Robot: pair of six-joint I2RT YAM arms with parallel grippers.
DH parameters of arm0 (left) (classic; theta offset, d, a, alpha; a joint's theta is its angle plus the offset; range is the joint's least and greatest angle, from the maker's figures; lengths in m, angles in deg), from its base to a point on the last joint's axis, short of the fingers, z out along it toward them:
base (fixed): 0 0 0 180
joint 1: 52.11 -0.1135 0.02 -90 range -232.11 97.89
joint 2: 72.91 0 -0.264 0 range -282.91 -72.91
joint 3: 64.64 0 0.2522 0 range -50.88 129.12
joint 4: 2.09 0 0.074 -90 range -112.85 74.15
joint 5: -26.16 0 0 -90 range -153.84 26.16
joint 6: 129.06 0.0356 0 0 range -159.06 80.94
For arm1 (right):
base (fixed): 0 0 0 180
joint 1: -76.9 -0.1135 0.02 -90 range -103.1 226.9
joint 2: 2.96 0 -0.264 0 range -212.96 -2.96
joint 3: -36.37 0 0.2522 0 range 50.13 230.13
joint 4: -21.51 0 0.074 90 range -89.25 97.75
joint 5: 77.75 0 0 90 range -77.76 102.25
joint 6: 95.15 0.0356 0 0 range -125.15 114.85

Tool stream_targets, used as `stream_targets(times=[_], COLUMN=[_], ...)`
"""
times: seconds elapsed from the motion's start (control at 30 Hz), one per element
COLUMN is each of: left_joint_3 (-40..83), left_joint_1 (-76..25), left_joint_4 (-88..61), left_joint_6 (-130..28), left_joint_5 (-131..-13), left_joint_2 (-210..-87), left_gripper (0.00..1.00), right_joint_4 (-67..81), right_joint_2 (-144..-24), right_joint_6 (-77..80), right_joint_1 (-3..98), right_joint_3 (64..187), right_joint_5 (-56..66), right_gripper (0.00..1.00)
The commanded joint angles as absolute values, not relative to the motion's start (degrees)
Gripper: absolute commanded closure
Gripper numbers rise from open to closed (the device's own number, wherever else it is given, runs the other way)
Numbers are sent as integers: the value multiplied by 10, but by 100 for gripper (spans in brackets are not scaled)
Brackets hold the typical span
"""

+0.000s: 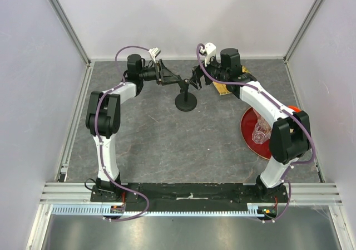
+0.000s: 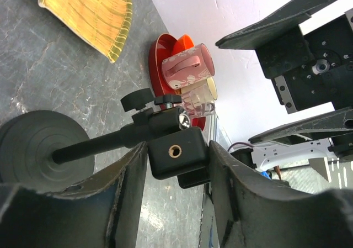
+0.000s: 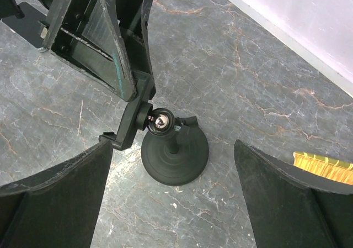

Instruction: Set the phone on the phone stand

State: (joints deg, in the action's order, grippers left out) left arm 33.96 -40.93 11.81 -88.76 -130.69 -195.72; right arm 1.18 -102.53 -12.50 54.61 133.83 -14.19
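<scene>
Grey marbled stone-look tabletop, plain white walls. Matte black phone stand upright: ribbed disc base, thin post, boxy clip cradle between the half-closed fingers of the left gripper, contact unclear. Wide-spread right gripper holding nothing, disc base beneath its fingers.

The counter is surfaced in dark grey, pale-veined material and is enclosed by white walls on three sides. An aluminium rail is fitted along its near edge. A round red plate is located at the right side of the counter. Several cups are carried on it, among them one pink-printed, one clear and one cream. An orange item is seen just beside the plate's rim. A yellow ribbed dish is placed towards the rear, apart from the plate.
</scene>
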Motion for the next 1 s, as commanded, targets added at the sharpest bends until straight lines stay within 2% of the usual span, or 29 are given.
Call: stream_targets(times=[0.0, 0.17, 0.3, 0.47, 0.6, 0.67, 0.87, 0.97], left_joint_3=[357, 348, 327, 264, 133, 67, -4, 3], left_joint_1=[-403, -404, -404, -408, -407, -405, -403, -402], left_joint_4=[181, 292, 374, 375, 374, 431, 494, 511], left_joint_6=[-935, -1022, -1091, -1053, -1010, -1013, -1049, -1071], left_joint_5=[-1313, -1305, -1284, -1204, -1031, -955, -858, -865], left_joint_2=[-1975, -2004, -2017, -1938, -1847, -1811, -1791, -1813], left_gripper=[52, 73, 97, 98, 98, 98, 98, 98], right_joint_4=[23, 22, 22, 27, 41, 61, 118, 123], right_joint_2=[-1028, -1027, -1032, -1046, -1070, -1085, -1106, -1111], right_joint_6=[-123, -125, -125, -111, -65, -2, 127, 138], right_joint_1=[545, 544, 543, 533, 517, 509, 508, 507], right_joint_3=[1358, 1357, 1358, 1371, 1400, 1421, 1437, 1443], right_joint_5=[-138, -128, -124, -118, -79, -53, -59, -76], right_gripper=[2, 2, 2, 2, 2, 2, 2, 2])
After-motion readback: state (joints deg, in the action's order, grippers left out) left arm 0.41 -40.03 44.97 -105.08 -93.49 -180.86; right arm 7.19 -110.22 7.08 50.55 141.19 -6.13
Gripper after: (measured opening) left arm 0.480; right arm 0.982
